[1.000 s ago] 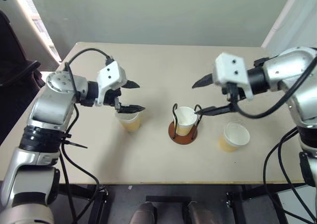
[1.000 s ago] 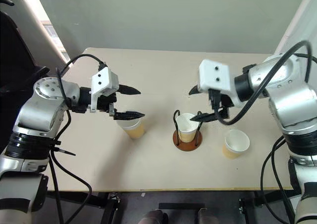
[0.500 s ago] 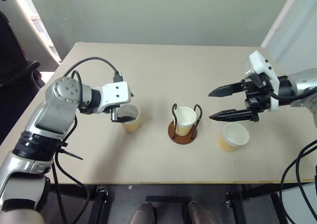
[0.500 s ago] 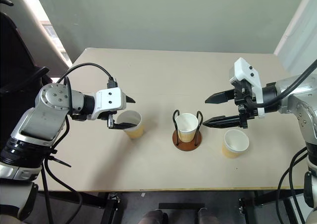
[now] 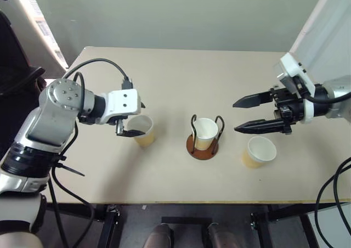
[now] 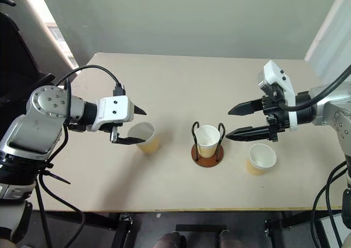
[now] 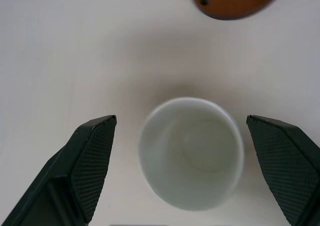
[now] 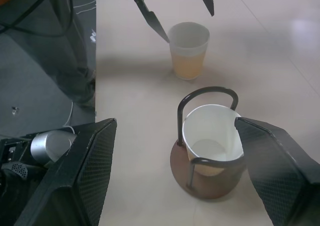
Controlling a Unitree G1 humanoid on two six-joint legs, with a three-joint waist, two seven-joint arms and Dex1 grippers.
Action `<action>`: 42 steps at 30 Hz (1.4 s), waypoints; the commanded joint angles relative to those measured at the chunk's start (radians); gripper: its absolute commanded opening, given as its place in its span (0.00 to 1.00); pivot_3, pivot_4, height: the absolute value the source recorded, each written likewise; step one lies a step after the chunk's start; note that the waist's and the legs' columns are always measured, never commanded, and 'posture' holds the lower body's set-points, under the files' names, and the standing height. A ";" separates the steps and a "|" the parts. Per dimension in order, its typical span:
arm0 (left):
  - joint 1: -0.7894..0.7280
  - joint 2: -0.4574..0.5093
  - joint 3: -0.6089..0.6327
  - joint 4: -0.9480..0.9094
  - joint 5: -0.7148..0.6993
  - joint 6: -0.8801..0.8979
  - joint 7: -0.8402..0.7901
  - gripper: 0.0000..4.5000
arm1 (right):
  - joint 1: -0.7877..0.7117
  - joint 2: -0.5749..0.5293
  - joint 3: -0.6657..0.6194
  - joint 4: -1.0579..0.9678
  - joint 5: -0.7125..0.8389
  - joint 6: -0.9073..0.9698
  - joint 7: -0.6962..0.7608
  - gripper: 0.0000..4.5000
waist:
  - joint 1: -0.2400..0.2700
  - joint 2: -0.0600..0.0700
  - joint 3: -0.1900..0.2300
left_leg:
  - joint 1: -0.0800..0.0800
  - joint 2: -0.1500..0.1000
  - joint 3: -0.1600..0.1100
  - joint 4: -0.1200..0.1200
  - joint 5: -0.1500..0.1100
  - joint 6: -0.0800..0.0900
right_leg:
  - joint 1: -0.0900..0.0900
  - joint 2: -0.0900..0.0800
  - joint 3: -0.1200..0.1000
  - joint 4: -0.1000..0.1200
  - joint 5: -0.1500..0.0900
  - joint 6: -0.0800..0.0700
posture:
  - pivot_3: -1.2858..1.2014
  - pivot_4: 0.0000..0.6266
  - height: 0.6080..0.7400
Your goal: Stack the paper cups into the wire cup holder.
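Observation:
The wire cup holder [image 5: 203, 144] stands mid-table with one paper cup [image 5: 204, 131] upright inside its loops. A second paper cup [image 5: 144, 131] stands to its left. My left gripper [image 5: 137, 119] hangs open over that cup, one finger [image 7: 92, 156] on each side of the rim in the left wrist view, touching nothing. A third paper cup [image 5: 259, 151] stands right of the holder. My right gripper [image 5: 236, 116] is open and empty, above and just behind this cup, pointing toward the holder [image 8: 200, 186].
The beige table [image 5: 175, 78] has bare surface behind and in front of the cups. Its front edge runs close below them. A dark chair [image 5: 13, 78] stands off the left side and a pale curtain [image 5: 323, 23] hangs at the back right.
My right gripper has drawn back to the right, away from the holder, and rolled. My left gripper has rolled and sunk slightly, so its fingers now straddle the left cup.

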 commanded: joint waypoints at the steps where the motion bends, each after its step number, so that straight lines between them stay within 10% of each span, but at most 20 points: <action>1: 0.031 0.034 0.022 -0.024 -0.003 -0.022 -0.026 1.00 | -0.027 -0.012 -0.018 -0.011 0.023 -0.016 -0.007 0.87 | -0.003 0.000 0.000 | 0.000 0.000 0.000 0.000 0.000 0.000 | 0.000 0.000 0.000 0.000 0.000 0.000 | 0.52 0.24 1.00; 24: 0.006 -0.065 -0.074 0.171 0.159 -0.205 0.000 1.00 | -0.029 0.017 -0.012 -0.030 0.078 -0.100 0.000 0.87 | -0.002 0.000 0.000 | 0.000 0.000 0.000 0.000 0.000 0.001 | -0.001 0.000 0.000 0.001 0.001 -0.001 | 0.52 0.24 1.00; 37: -0.023 -0.082 -0.063 0.203 0.162 -0.247 -0.015 0.04 | 0.000 0.015 -0.005 -0.001 0.059 -0.123 0.001 0.87 | -0.001 0.000 0.000 | 0.000 0.000 0.000 0.000 0.000 0.001 | -0.001 0.000 0.000 0.001 0.001 -0.001 | 0.52 0.24 1.00; 42: -0.028 -0.082 -0.052 0.200 0.138 -0.236 -0.033 0.00 | 0.013 0.022 -0.008 -0.004 0.063 -0.141 -0.003 0.87 | -0.002 0.000 0.000 | 0.000 0.000 0.000 0.000 0.000 0.001 | -0.001 0.000 0.000 0.001 0.001 -0.001 | 0.52 0.24 1.00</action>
